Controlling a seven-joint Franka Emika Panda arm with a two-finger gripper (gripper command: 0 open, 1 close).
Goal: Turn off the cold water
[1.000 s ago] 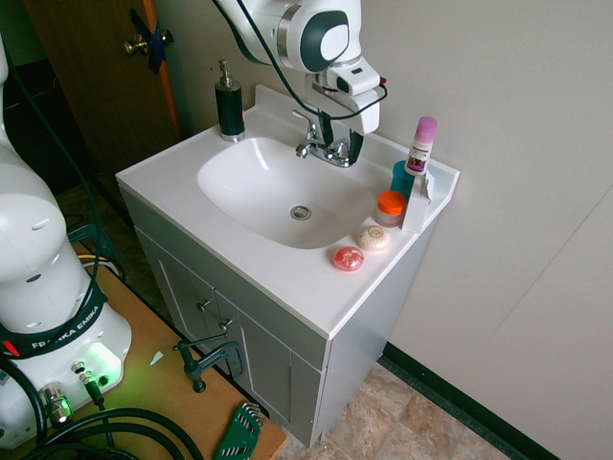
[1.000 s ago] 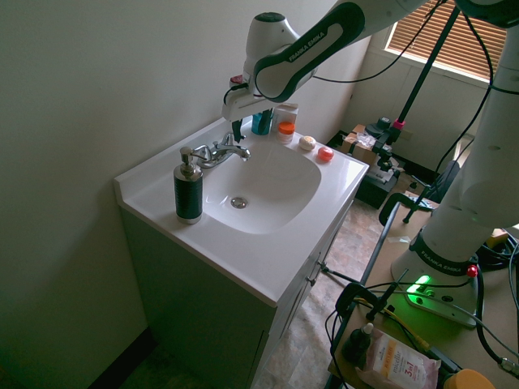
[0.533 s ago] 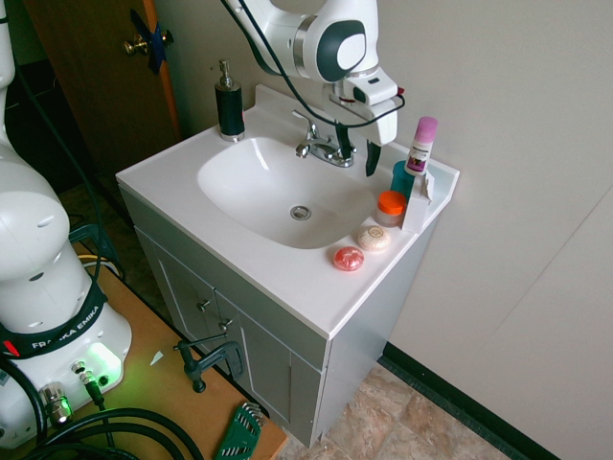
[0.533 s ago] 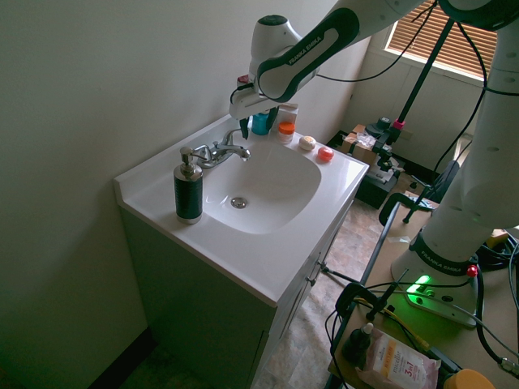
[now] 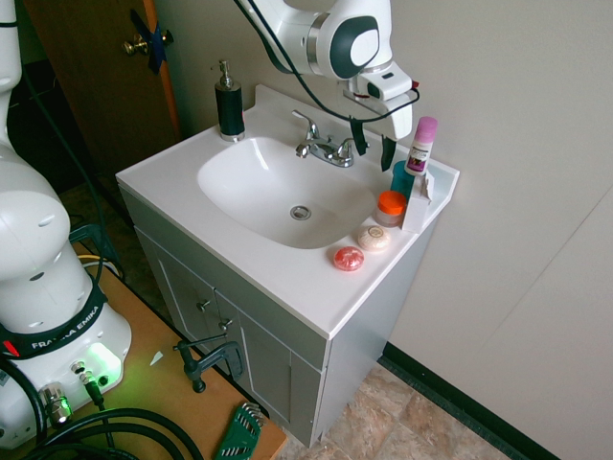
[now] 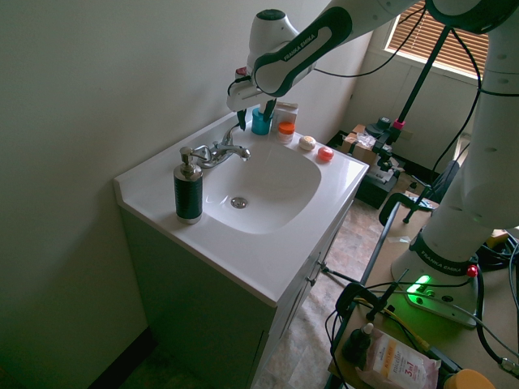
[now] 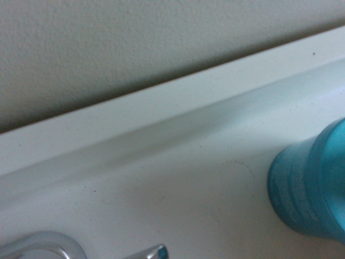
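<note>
Beside the gripper [image 5: 374, 146] sits the right-hand faucet lever [image 5: 347, 147].

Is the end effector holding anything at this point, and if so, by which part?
Nothing is held: the end effector hangs open above the counter, with nothing between its fingers.

The faucet's right-hand lever handle [image 5: 347, 148] is short, shiny chrome, and finger-sized, on the end of the small faucet nearer the teal cup, at the back of the white sink. It angles outward from its base toward the cup side, and its tip shows a small blue-green patch in the wrist view.
</note>
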